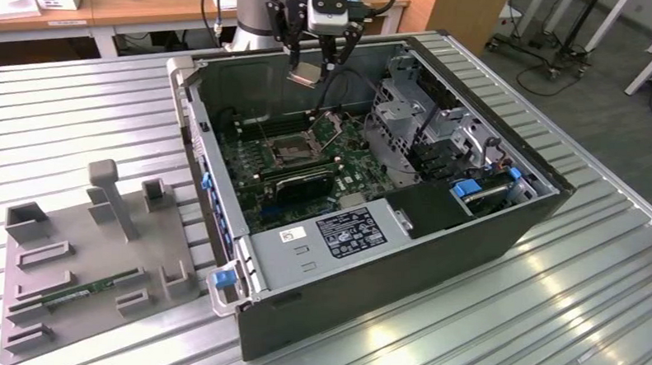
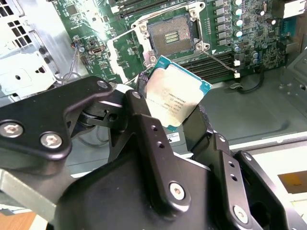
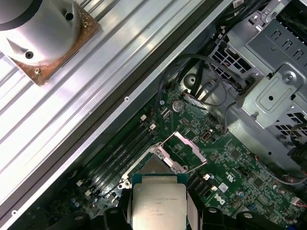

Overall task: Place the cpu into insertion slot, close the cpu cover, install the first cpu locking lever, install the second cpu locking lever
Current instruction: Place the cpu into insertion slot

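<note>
The pincer (image 2: 171,108), clamped on the chip (image 2: 176,93), holds it tilted high above the open socket (image 1: 288,151); placing is underway, with alignment not yet made.

I find my arm (image 1: 251,18) upright at the table's (image 1: 76,114) far edge in the exterior view. The wrist is turned downward and the gripper (image 1: 310,70) hangs vertical, resting on nothing. In both wrist views I note two black fingers (image 2: 144,120) clamped on opposite edges of the chip (image 2: 175,96), which sits tilted.
</note>
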Available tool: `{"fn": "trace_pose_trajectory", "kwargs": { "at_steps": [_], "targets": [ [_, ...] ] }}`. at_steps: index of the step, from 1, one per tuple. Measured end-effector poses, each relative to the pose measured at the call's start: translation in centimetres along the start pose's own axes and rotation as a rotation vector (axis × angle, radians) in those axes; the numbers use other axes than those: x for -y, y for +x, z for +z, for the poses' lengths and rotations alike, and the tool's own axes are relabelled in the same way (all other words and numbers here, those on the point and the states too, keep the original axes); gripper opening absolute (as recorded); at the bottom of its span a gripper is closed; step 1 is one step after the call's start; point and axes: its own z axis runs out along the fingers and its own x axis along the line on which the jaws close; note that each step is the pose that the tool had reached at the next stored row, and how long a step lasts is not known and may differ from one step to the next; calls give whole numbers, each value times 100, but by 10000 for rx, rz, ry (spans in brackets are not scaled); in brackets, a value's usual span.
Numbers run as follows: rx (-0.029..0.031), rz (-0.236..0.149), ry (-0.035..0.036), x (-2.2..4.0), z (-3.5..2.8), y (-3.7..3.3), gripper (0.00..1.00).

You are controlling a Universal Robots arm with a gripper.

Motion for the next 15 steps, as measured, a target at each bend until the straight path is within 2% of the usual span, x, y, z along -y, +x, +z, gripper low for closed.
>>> {"fn": "trace_pose_trajectory", "kwargs": {
  "at_steps": [10, 15],
  "targets": [
    [5, 63, -1, 0, 0, 0, 54],
    [48, 538, -11, 0, 2, 0, 54]
  ]
}}
